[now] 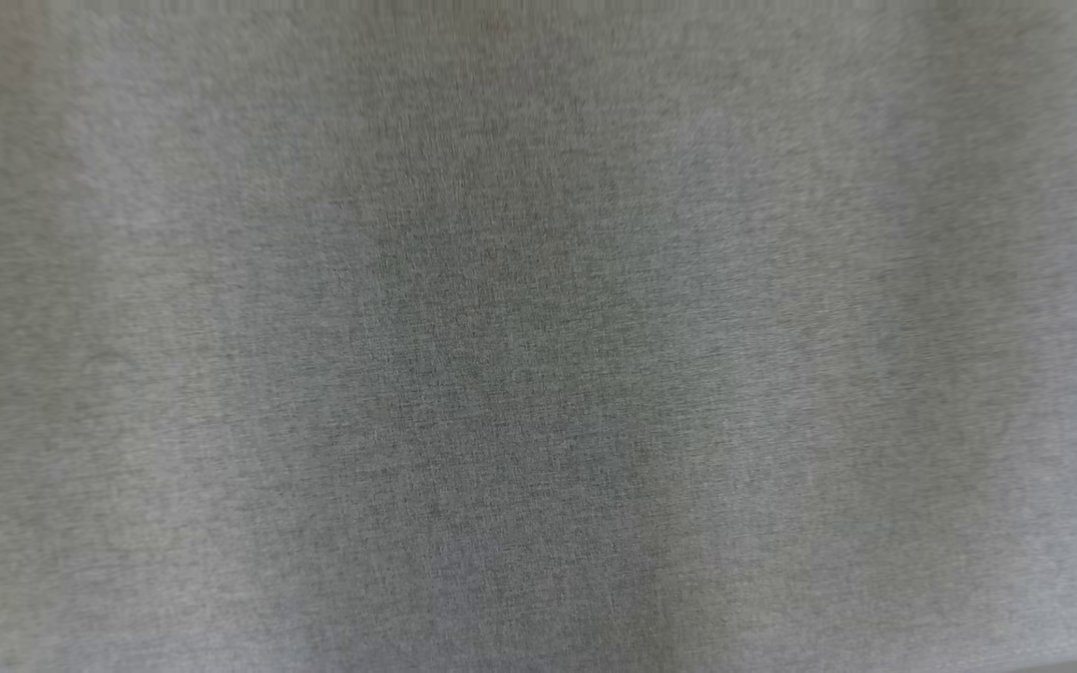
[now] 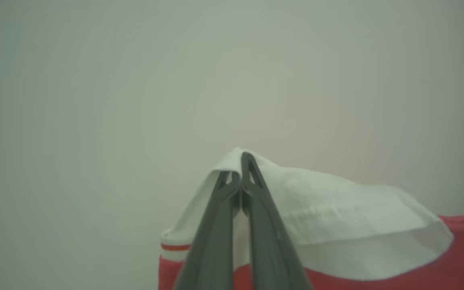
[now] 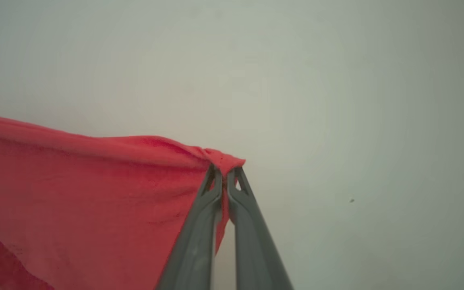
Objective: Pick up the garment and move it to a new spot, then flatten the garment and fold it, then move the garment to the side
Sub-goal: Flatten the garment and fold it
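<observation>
The garment is red with a white part. In the left wrist view my left gripper (image 2: 238, 169) is shut on a fold of the white cloth (image 2: 336, 209), with red cloth (image 2: 437, 266) spreading below and to the right. In the right wrist view my right gripper (image 3: 224, 171) is shut on a bunched corner of the red garment (image 3: 95, 193), which stretches away to the left and hangs down. A blurred grey woven fabric (image 1: 538, 336) lies very close across the head view; I cannot tell whether it belongs to the garment.
Behind both grippers is a plain pale grey-green background (image 3: 336, 100) with no visible edges. A tiny dark speck (image 3: 351, 200) shows at the right of the right wrist view.
</observation>
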